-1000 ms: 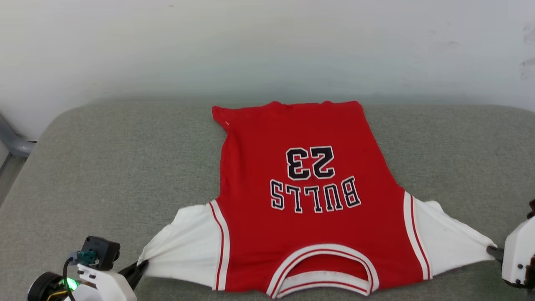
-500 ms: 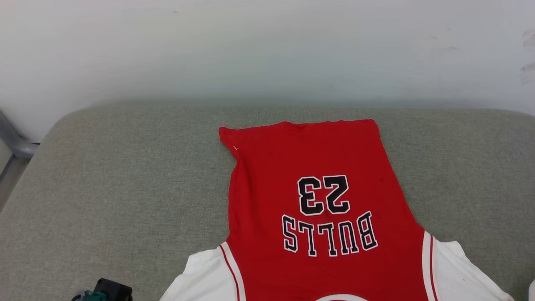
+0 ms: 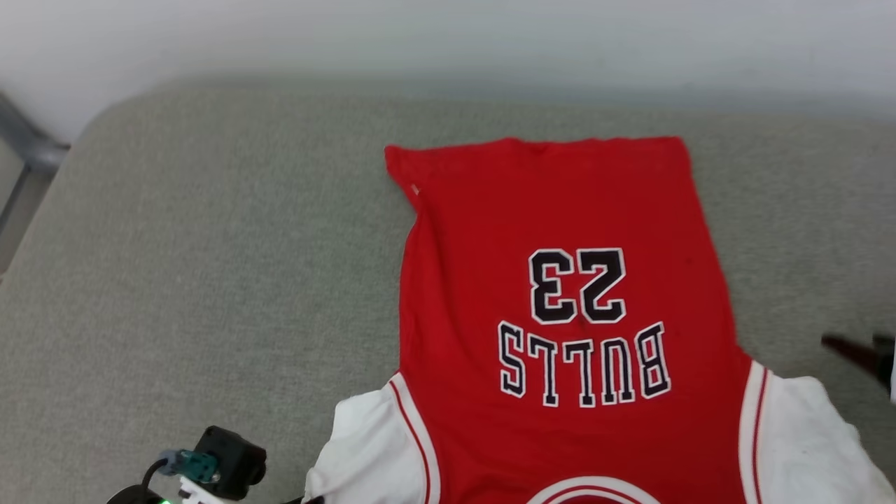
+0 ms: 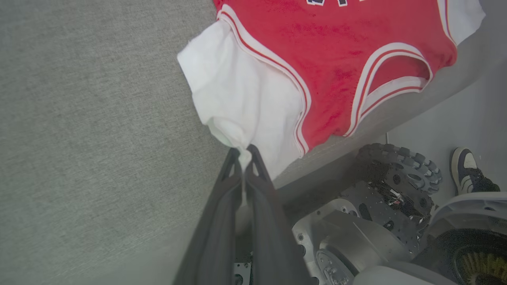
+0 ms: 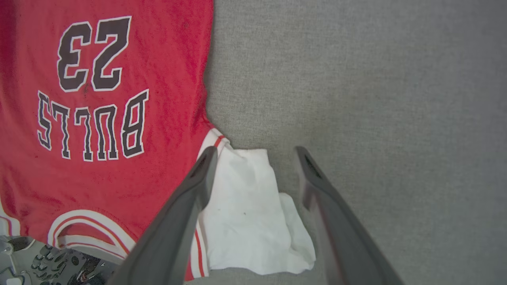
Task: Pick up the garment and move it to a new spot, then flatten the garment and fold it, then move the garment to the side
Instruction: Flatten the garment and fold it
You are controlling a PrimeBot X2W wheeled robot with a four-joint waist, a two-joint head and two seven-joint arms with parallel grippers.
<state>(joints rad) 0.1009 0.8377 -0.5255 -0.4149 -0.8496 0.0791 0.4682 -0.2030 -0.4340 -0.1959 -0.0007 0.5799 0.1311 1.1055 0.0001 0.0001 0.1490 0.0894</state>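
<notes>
The garment, a red jersey with dark "BULLS 23" lettering facing up, lies spread on the grey cushion, its collar toward me at the front edge. In the left wrist view my left gripper is shut on the tip of one white sleeve near the cushion's edge. My right gripper stands open above the other white sleeve, which lies slack and crumpled with nothing gripping it. One dark right finger shows at the right edge of the head view.
A pale wall runs behind the cushion, and a grey metal bar stands at the far left. Below the front edge are my base's wheel and a person's shoe. Bare cushion lies left of the garment.
My right gripper has opened and let go of its sleeve, which now lies slack. The left gripper still holds its sleeve. The head camera has shifted.
</notes>
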